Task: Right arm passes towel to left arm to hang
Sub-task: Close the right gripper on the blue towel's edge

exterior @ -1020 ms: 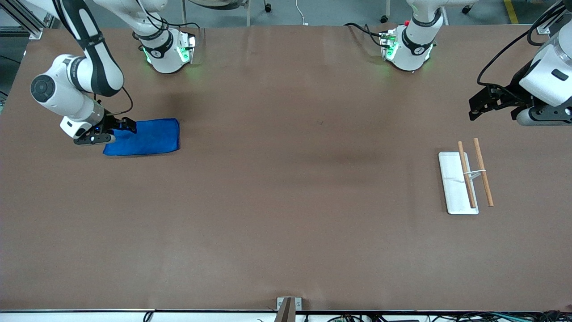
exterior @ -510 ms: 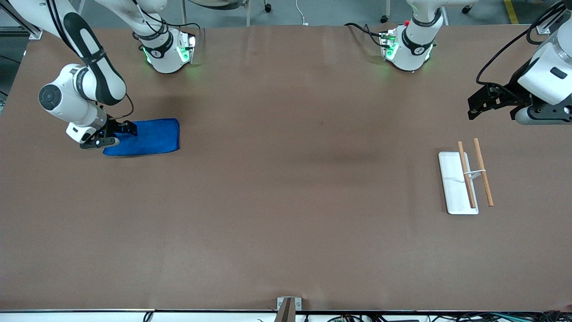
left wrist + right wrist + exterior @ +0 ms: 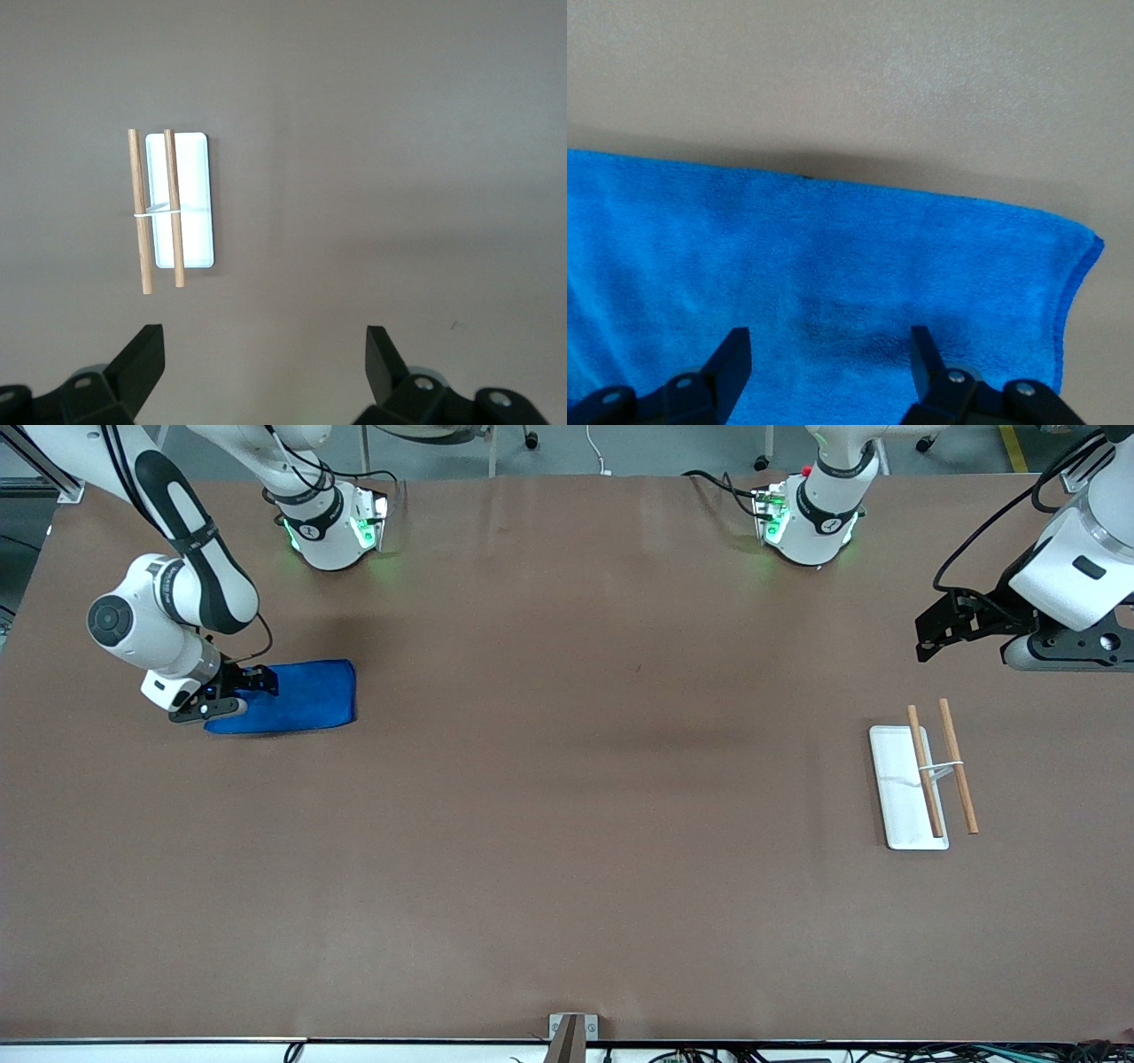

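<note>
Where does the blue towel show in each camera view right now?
Front view: the towel lies flat at the right arm's end of the table, under the right gripper.
Left wrist view: not in it.
Right wrist view: the towel fills the lower frame.
Shared landmark: the right gripper.

towel (image 3: 297, 696): fuzzy cloth | table (image 3: 567, 824): matt | rods (image 3: 957, 766): wood

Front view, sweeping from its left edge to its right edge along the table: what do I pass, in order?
Right hand → blue towel → white tray → two wooden rods → left hand.
</note>
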Tool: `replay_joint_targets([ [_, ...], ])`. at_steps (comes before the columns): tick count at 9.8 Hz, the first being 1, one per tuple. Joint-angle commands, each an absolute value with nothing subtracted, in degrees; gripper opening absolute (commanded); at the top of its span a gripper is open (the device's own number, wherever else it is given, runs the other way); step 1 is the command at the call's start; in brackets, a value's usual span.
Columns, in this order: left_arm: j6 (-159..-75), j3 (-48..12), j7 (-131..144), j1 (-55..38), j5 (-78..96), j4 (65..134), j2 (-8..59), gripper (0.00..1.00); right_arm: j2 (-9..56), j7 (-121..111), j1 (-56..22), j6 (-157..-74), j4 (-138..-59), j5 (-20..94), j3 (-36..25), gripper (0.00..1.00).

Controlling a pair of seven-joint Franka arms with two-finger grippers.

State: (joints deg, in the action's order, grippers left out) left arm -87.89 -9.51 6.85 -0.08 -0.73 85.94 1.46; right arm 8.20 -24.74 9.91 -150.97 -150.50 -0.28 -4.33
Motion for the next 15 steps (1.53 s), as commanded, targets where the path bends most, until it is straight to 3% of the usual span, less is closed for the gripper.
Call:
replay_joint_targets([
  [1,-87.8,-9.8,6.9,0.0,-1.6,85.8,3.1,1.0,9.4,-24.3,9.5,-154.1,-151.8,-0.1,-4.3,0.79],
  [2,-87.8,-9.8,6.7,0.0,-1.7,85.8,3.1,1.0,10.0,-24.3,9.4,-155.0,-152.0,-0.1,-4.2,0.77],
  [3,-87.8,-9.8,6.7,0.0,-1.6,85.8,3.1,1.0,10.0,-24.3,8.3,-155.1,-152.1,-0.1,-4.2,0.68],
  [4,-87.8,-9.8,6.7,0.0,-1.6,85.8,3.1,1.0,10.1,-24.3,7.9,-155.2,-152.1,0.0,-4.3,0.52],
  [6,-87.8,-9.8,6.7,0.0,-1.6,85.8,3.1,1.0,10.1,-24.3,7.9,-155.1,-152.1,0.0,-4.3,0.1],
  [7,-87.8,-9.8,6.7,0.0,-1.7,85.8,3.1,1.0,10.1,-24.3,7.9,-155.0,-152.1,0.0,-4.3,0.0],
  [10,-87.8,-9.8,6.7,-0.1,-1.6,85.8,3.1,1.0,9.3,-23.6,9.0,-153.5,-151.8,0.0,-4.3,0.0],
  [15,-87.8,-9.8,6.6,0.1,-1.8,85.8,3.1,1.0,0.4,-20.3,9.1,-130.0,-138.7,0.4,-3.8,0.0],
])
